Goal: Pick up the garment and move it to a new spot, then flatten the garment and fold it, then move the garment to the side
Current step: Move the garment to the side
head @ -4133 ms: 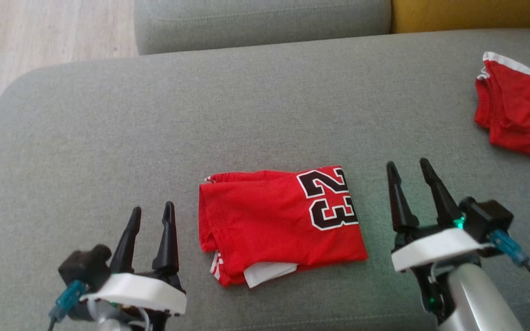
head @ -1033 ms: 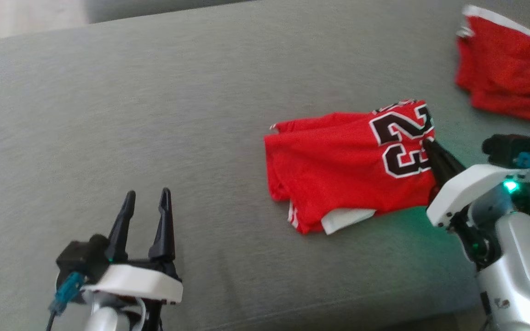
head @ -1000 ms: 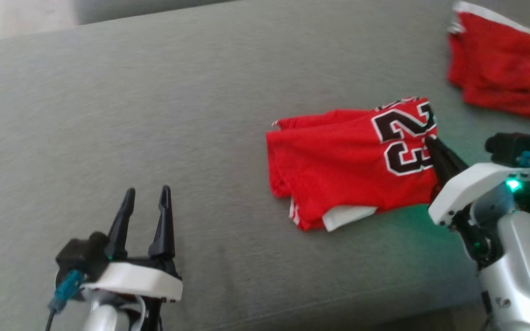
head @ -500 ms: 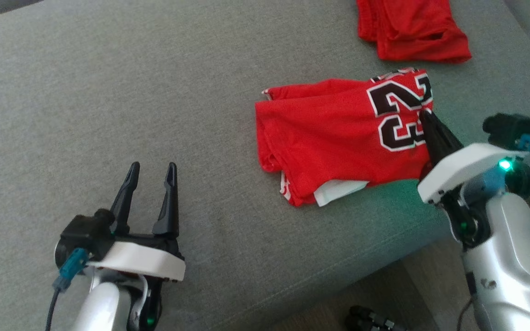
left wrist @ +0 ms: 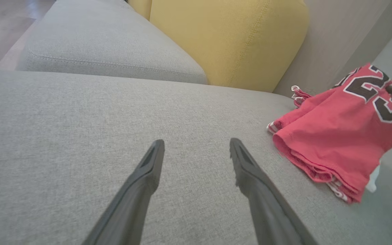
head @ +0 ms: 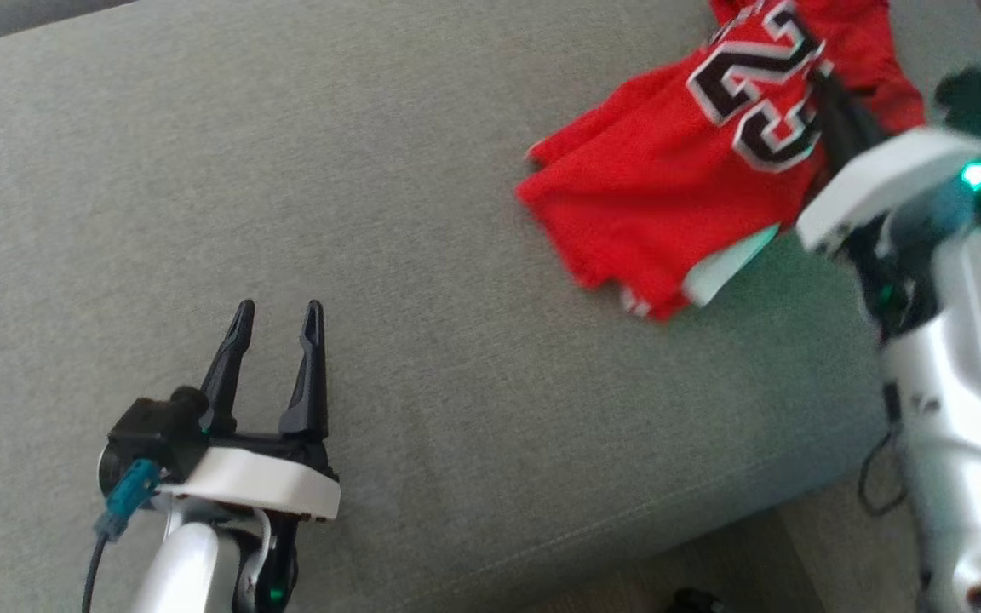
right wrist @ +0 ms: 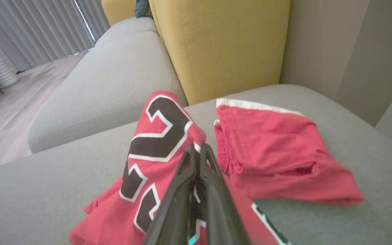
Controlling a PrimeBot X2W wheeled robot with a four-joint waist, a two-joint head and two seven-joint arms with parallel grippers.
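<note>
The garment point(head: 669, 187) is a folded red jersey with a black "23". One end is lifted off the grey sofa seat point(head: 371, 170) and the other end trails on it. My right gripper point(head: 823, 85) is shut on the numbered end, fingers together point(right wrist: 196, 149) over the cloth point(right wrist: 155, 146). In the left wrist view the garment point(left wrist: 335, 136) hangs at the right. My left gripper point(head: 278, 311) hovers open over bare cushion at the lower left, well apart from the garment, with nothing between its fingers point(left wrist: 148, 170).
A second red garment with white trim point(right wrist: 274, 149) lies on the seat just right of the held one. A yellow back cushion point(left wrist: 230, 41) and a grey cushion point(left wrist: 107, 51) stand behind. The seat's front edge and the floor point(head: 797, 553) show at the lower right.
The right gripper closed on the garment's numbered end, lifted it and carried it toward the second red garment. The head camera has shifted. The left gripper stays open.
</note>
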